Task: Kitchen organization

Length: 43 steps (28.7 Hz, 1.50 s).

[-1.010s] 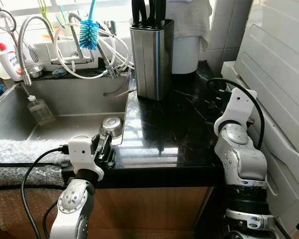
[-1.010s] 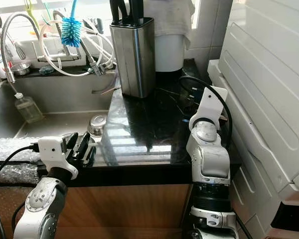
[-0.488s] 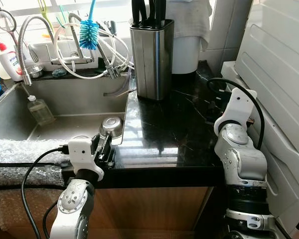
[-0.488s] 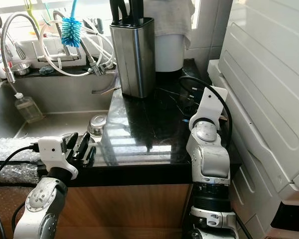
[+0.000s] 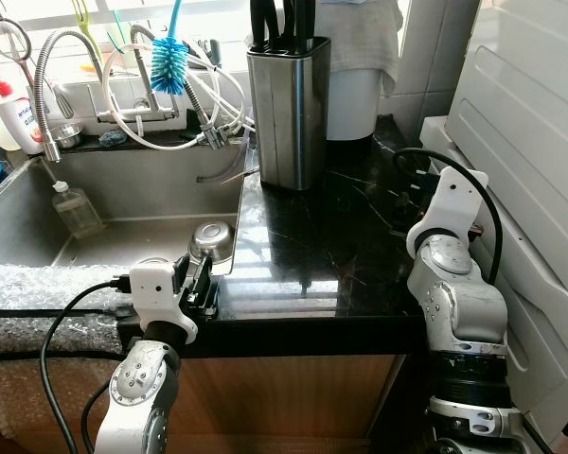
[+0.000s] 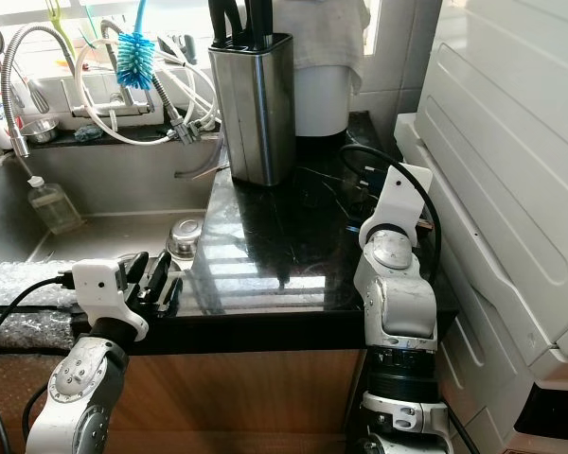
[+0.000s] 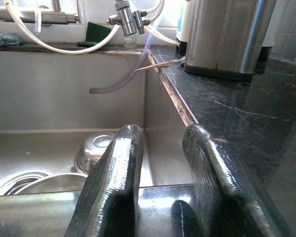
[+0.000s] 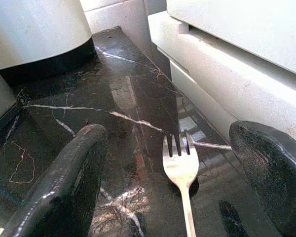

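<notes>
**Q:** Right wrist view, item one: what lies between your fingers?

**A:** A steel fork (image 8: 180, 170), flat on the black marble countertop (image 8: 113, 98), tines pointing away from the wrist, close beside the white appliance (image 8: 227, 84). Your right gripper (image 8: 172, 173) is spread wide, one finger on either side of the fork, neither touching it.

**Q:** How do you do the pick well?

**A:** My judgement: the fork lies thin and flat, so lower until your fingertips brush the stone, centre on the neck below the tines, then close slowly. Watch the appliance edge beside the outer finger.

**Q:** Arm pose?

**A:** Your right arm (image 5: 450, 265) is bent up over the counter's right side, wrist angled down. Your left gripper (image 5: 197, 284) rests at the sink's (image 5: 123, 189) front edge, fingers (image 7: 116, 182) slightly apart, empty, near a steel bowl (image 5: 212, 240).
</notes>
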Available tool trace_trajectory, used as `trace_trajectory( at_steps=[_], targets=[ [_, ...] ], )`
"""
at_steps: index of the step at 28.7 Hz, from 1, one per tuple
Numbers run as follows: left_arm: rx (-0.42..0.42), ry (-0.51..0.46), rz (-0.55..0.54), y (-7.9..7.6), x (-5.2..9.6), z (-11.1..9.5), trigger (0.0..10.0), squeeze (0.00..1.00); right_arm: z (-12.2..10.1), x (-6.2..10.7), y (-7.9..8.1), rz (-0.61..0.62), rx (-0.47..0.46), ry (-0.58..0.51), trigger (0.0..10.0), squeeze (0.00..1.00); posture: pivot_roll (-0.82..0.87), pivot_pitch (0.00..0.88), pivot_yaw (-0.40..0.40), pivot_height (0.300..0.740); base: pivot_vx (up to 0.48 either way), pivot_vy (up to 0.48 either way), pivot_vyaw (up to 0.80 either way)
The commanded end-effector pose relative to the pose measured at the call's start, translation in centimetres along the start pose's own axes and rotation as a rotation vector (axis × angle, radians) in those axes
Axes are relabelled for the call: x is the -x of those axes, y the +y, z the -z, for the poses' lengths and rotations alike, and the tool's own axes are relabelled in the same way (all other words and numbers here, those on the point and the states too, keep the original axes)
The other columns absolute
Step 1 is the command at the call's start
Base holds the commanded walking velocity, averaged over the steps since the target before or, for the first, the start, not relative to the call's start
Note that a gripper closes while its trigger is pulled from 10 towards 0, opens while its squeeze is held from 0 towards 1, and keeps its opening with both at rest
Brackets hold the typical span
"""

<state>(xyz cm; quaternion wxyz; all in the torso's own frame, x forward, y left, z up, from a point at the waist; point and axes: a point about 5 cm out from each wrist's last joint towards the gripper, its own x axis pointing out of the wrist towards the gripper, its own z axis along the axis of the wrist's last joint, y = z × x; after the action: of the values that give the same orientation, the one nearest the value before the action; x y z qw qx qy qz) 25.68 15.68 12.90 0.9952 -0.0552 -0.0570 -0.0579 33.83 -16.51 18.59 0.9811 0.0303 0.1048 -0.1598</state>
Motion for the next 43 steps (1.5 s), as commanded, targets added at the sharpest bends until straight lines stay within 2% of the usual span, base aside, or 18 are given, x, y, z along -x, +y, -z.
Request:
trace_trajectory(
  at_steps=[1,43],
  targets=[
    [0.007,0.044,-0.003,0.15,0.19,0.71,10.0,0.00,-0.15,0.09,0.31,-0.009,-0.009,0.004,10.0,1.00,-0.05,0.000,0.078,0.740,0.000,0.000,0.00],
    [0.007,0.044,-0.003,0.15,0.19,0.71,10.0,0.00,-0.15,0.09,0.31,-0.009,-0.009,0.004,10.0,1.00,-0.05,0.000,0.078,0.740,0.000,0.000,0.00]
  ],
)
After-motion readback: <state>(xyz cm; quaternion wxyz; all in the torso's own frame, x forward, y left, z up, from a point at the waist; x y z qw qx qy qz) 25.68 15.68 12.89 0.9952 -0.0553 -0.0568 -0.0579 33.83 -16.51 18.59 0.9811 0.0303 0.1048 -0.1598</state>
